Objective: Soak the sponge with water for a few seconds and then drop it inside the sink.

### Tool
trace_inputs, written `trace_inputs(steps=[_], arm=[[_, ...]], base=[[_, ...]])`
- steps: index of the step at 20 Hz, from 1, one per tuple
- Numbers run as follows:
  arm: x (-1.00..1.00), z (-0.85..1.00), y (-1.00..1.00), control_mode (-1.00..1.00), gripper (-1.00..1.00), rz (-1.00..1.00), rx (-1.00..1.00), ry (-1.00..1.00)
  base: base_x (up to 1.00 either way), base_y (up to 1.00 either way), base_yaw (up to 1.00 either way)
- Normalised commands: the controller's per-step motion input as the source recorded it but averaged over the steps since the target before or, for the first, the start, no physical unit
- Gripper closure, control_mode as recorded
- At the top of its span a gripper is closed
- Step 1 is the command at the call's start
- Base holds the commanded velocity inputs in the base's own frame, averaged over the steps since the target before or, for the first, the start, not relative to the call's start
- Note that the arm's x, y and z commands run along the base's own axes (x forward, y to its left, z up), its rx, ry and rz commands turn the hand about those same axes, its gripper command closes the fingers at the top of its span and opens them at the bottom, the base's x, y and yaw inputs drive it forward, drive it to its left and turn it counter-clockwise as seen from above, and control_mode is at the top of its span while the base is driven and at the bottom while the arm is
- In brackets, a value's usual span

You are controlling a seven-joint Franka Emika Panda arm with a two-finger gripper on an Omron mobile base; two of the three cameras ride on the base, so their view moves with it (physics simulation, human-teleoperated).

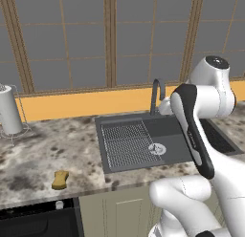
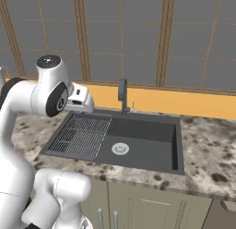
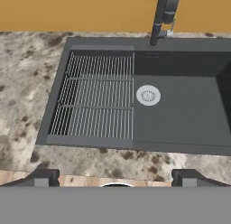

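Observation:
The sponge (image 1: 60, 179), a small mustard-yellow block, lies on the speckled counter near its front edge, well left of the sink (image 1: 99, 140). The dark grey sink (image 3: 53, 101) has a ribbed drainboard on its left and a round silver drain (image 3: 148, 95). A dark faucet (image 3: 162, 15) stands at the sink's back rim. The water is out of view. My gripper (image 3: 115, 179) hangs above the sink's front edge, open, its fingertips (image 3: 43, 178) wide apart with nothing between them. My hand (image 2: 82, 99) hovers over the sink's left part (image 2: 147, 116).
A paper towel roll on a wire stand (image 1: 9, 112) sits at the counter's far left. A dark appliance front (image 1: 38, 221) lies below the sponge at the lower left. A yellow backsplash and windows close off the back. Counter stretches right of the sink (image 2: 207, 149).

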Motion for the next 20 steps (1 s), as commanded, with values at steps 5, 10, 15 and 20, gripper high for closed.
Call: trace_inputs(steps=[5, 10, 15, 20], arm=[[-0.21, 0.00, -0.02, -1.00, -1.00, 0.00, 0.00, -0.01], [-0.15, 0.00, -0.10, -1.00, -1.00, 0.00, 0.00, -0.01], [-0.10, 0.00, -0.30, -1.00, -1.00, 0.00, 0.00, 0.00], [-0.07, 0.00, -0.35, -1.00, -1.00, 0.00, 0.00, 0.00]], base=[[0.00, 0.00, 0.00], [0.00, 0.00, 0.00], [0.00, 0.00, 0.00], [0.00, 0.00, 0.00]])
